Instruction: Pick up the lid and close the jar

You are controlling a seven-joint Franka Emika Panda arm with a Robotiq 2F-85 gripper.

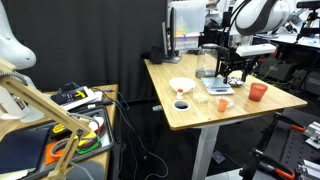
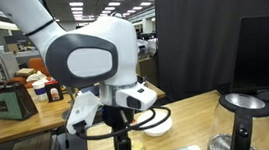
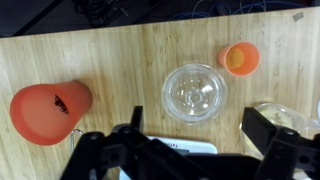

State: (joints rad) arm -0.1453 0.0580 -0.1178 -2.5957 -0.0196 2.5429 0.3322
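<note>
Black fingers (image 3: 272, 130) are spread wide, with nothing pinched, and are held above the counter (image 3: 120, 55) so the clear round lid (image 3: 195, 92) can be grabbed. The lid is set near the counter's edge, beside a small orange cup (image 3: 240, 58).

Wood counter (image 1: 195, 115): big orange cup (image 3: 50, 108) near one end, small orange cup (image 3: 240, 58) well apart from it. White bowl (image 1: 181, 86) toward the other end, small dark cable hole (image 1: 181, 104) just beside it. Monitor (image 1: 172, 55) at the back edge, black curtain (image 1: 90, 40) behind. Side desk (image 1: 110, 93): cables (image 1: 75, 97), tape rolls (image 1: 90, 138).
</note>
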